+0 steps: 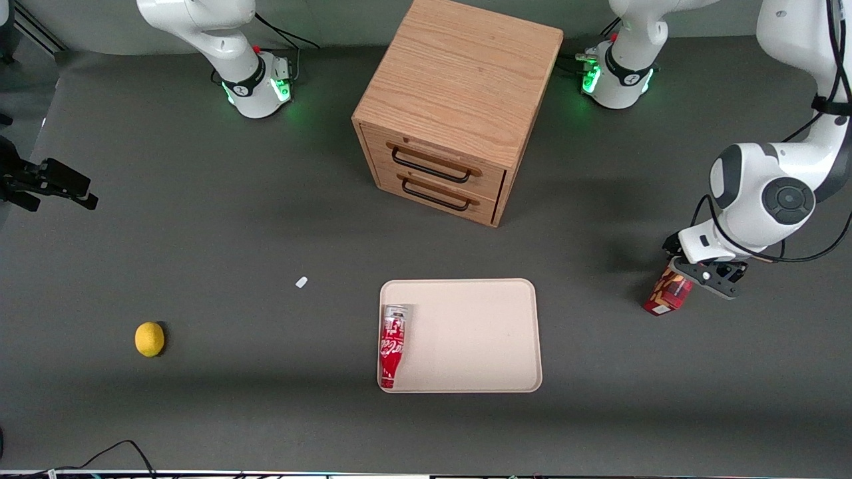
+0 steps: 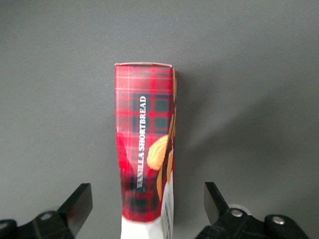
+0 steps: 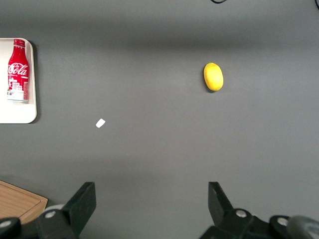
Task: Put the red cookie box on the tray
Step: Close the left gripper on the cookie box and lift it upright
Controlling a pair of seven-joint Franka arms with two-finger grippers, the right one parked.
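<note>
The grasp is in hand: the black two-finger gripper (image 2: pixel 144 209) straddles the slim red plaid cookie box (image 2: pixel 145 154), standing toward the working arm's end, fingers (image 2: pixel 79 204) wide apart, apparently not touching. Next: close, lift, carry to the pale beige-pink tray (image 1: pixel 479 332), well apart.

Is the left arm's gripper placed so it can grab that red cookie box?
Probably yes. The gripper sits right over the cookie box, fingers open on either side, with nothing between them and it.
</note>
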